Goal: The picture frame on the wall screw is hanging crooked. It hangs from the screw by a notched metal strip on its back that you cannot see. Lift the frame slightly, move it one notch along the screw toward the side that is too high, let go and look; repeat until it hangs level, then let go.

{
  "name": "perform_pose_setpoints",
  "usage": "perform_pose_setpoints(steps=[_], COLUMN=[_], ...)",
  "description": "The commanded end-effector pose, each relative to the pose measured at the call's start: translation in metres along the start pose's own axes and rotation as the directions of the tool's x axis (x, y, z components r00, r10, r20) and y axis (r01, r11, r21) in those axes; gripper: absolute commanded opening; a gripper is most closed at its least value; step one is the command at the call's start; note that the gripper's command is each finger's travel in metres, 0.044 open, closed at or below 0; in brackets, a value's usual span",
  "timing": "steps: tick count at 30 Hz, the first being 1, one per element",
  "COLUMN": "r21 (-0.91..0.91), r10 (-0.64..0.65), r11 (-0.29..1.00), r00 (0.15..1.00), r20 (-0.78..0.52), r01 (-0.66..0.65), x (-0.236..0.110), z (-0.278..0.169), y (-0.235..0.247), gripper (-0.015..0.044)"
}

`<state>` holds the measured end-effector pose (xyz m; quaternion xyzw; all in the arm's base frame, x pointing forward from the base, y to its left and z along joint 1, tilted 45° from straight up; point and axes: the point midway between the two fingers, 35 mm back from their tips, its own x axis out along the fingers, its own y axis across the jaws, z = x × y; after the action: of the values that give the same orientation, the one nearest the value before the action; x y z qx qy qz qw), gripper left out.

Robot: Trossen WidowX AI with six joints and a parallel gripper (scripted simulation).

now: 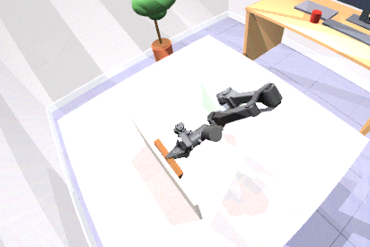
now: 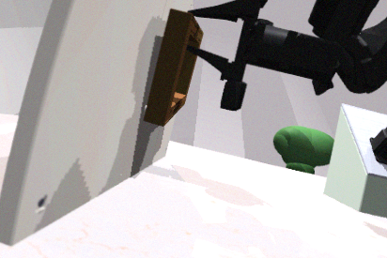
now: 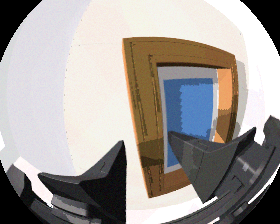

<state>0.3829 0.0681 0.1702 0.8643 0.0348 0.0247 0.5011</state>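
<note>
The brown picture frame (image 1: 179, 171) (image 2: 168, 76) (image 3: 141, 96) hangs on the upright white wall panel (image 1: 181, 189) (image 2: 85, 84) (image 3: 91, 83). It holds a blue picture (image 3: 191, 116). The screw and the strip behind the frame are hidden. My gripper (image 1: 170, 154) (image 2: 189, 30) (image 3: 145, 140) is at the frame's upper end. One finger lies over the outer edge and the other reaches into the frame's opening, so they straddle one bar. A small gap still shows between the fingers and the bar, so the gripper is open.
The wall panel stands on the white table. A potted green plant (image 1: 154, 2) (image 2: 302, 147) stands past the far table edge. A wooden desk (image 1: 287, 18) with a red cup (image 1: 316, 16) is at the back right. A pale block (image 2: 362, 164) sits at the right in the exterior view.
</note>
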Motion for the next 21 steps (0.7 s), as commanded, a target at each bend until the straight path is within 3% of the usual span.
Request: perform_pose_setpoints(steps=[1,19,21], r21=[0.004,0.004,0.004], r10=[-0.002,-0.002,-0.002], r11=[1.0,1.0,1.0], r00=[1.0,1.0,1.0], r20=[-0.004,-0.004,-0.004], r01=[0.002,0.002,0.002], x=[0.0002,0.0002,0.0002], z=[-0.0007,-0.0007,-0.0007], y=[-0.0004,-0.0004,-0.0004], gripper=[0.018,0.006,0.0007])
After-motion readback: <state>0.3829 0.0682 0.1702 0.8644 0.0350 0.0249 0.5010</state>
